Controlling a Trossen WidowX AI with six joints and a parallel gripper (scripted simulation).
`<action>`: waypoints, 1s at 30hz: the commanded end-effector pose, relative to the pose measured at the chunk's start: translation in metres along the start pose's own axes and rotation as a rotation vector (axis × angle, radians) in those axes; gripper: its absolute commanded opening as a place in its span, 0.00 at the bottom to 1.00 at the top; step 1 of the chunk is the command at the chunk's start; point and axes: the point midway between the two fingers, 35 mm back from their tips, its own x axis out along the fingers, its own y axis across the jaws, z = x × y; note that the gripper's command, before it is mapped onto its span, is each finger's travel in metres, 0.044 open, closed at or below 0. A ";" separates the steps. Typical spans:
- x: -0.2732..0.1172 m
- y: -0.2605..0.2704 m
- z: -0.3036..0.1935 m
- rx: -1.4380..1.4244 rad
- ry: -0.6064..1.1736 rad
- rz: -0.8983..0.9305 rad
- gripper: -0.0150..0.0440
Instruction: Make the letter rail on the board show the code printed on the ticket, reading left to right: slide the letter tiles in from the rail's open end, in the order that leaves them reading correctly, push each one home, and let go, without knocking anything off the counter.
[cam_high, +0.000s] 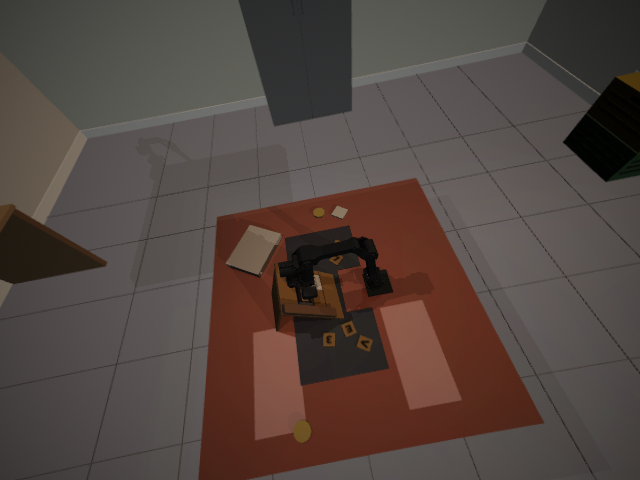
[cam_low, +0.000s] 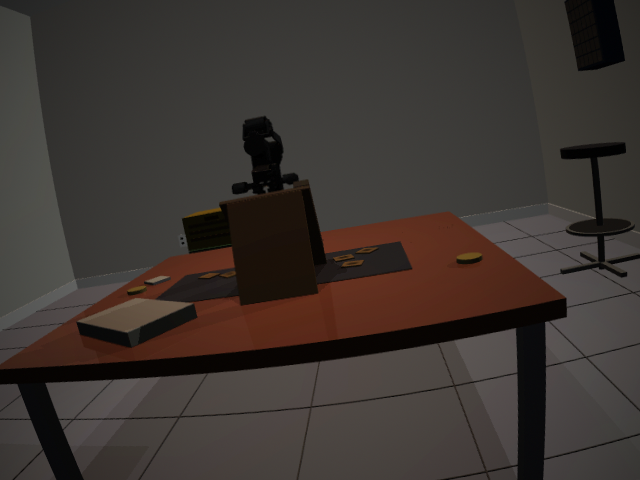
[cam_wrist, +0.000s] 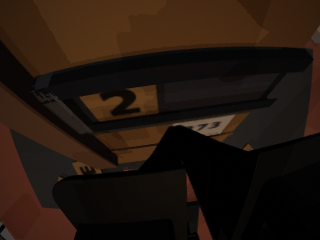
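The wrist view shows the orange board (cam_wrist: 150, 25) (cam_low: 273, 248) with its dark rail (cam_wrist: 175, 64). A tile reading 2 (cam_wrist: 120, 102) sits in the rail at its left end; the rail right of it holds no tile. The ticket (cam_wrist: 212, 126) below is partly hidden by a finger; its last digits read 73. My gripper (cam_wrist: 175, 132) (cam_low: 265, 189) is shut and empty, in front of the board, its tips below the rail in the wrist view. Three loose tiles (cam_high: 328, 339) (cam_high: 348, 328) (cam_high: 364, 343) lie on one side of the board, two (cam_high: 337, 241) (cam_high: 336, 259) on the other.
Dark mats (cam_high: 320, 369) (cam_high: 295, 245) bear the loose tiles. An orange side wall (cam_high: 308, 310) stands at one side of the board. A thick book-like block (cam_high: 254, 250) (cam_low: 136, 317), a white piece (cam_high: 339, 212) and yellow discs (cam_high: 318, 212) (cam_high: 302, 430) lie on the red counter (cam_high: 429, 258).
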 end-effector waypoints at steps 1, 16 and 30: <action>-0.002 0.000 0.001 -0.005 0.004 0.007 0.25; 0.008 0.001 0.006 -0.005 0.004 0.007 0.25; 0.012 0.001 0.011 -0.005 0.003 0.007 0.25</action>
